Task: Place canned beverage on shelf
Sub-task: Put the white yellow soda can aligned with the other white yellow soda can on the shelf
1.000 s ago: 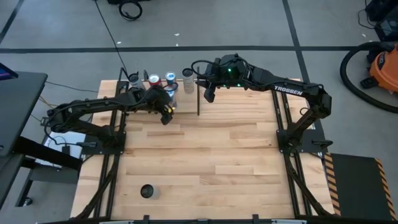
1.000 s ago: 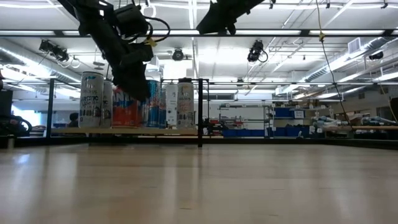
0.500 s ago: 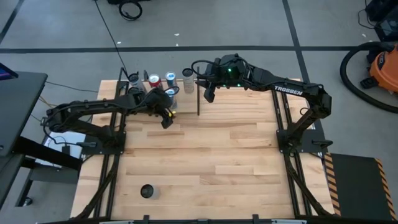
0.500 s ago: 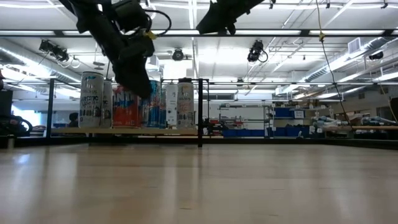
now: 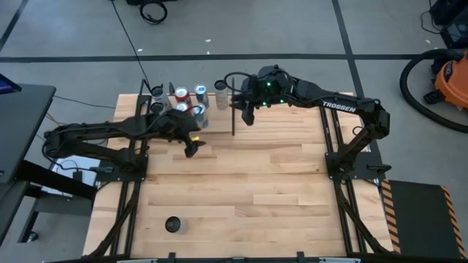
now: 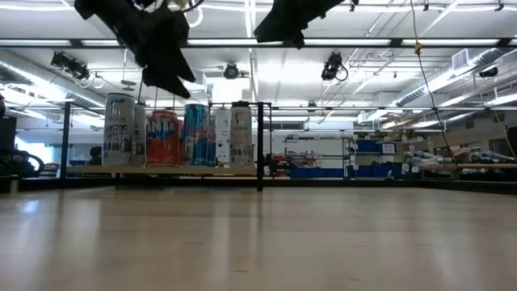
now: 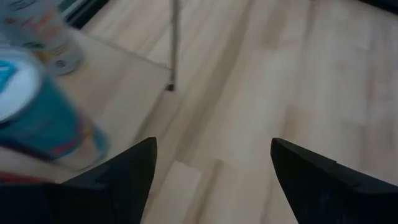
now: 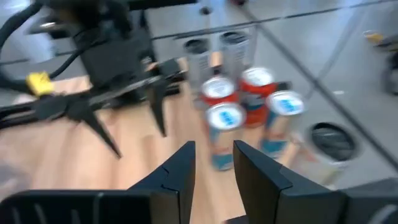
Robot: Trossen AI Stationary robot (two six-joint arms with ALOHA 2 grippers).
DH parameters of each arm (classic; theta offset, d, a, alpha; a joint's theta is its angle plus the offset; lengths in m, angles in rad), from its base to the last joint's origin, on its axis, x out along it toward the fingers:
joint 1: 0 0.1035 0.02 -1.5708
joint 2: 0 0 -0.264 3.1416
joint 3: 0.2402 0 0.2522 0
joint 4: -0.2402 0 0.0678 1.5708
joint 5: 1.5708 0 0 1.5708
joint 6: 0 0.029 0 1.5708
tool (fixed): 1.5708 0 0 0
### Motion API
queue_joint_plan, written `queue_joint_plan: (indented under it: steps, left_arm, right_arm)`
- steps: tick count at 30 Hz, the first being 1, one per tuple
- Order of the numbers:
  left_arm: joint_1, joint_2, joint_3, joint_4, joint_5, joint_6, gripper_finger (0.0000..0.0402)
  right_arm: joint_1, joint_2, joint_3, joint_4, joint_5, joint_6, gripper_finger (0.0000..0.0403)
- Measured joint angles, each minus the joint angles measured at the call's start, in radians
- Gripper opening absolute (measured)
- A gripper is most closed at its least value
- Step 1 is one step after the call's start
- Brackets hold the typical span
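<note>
Several cans stand upright on their bases on the shelf (image 5: 167, 115), a pale panel with thin black rods at the table's far left. The nearest is a blue can (image 5: 197, 112), which also shows in the low view (image 6: 196, 133) and the left wrist view (image 7: 37, 121). My left gripper (image 5: 191, 148) hangs open and empty just on the near side of the shelf, above the tabletop. My right gripper (image 5: 247, 117) is partly closed, raised in the air to the right of the shelf's black corner post (image 5: 233, 120).
A dark round object (image 5: 172, 224) sits near the table's front left. The plank tabletop (image 5: 270, 183) stretches to the right of and in front of the shelf. A vacuum cleaner (image 5: 446, 80) stands on the floor, off the table.
My left gripper has drawn back from the cans toward the table's near edge and risen, its fingers still apart. The blue can stays upright on the shelf and now shows uncovered in the low view. My right gripper has kept its place.
</note>
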Motion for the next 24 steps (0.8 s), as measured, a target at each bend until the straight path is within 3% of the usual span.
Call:
queue_joint_plan:
  steps: [12,24]
  left_arm:
    - [-0.240,-0.011,0.000,0.017,0.000,-0.111,0.0315]
    - [-0.456,-0.011,0.000,0.025,-0.010,-0.263,0.0315]
  right_arm:
    - [0.149,0.000,0.000,-0.107,-0.027,0.011,0.0116]
    - [0.325,0.000,0.000,-0.286,0.148,0.071,0.0116]
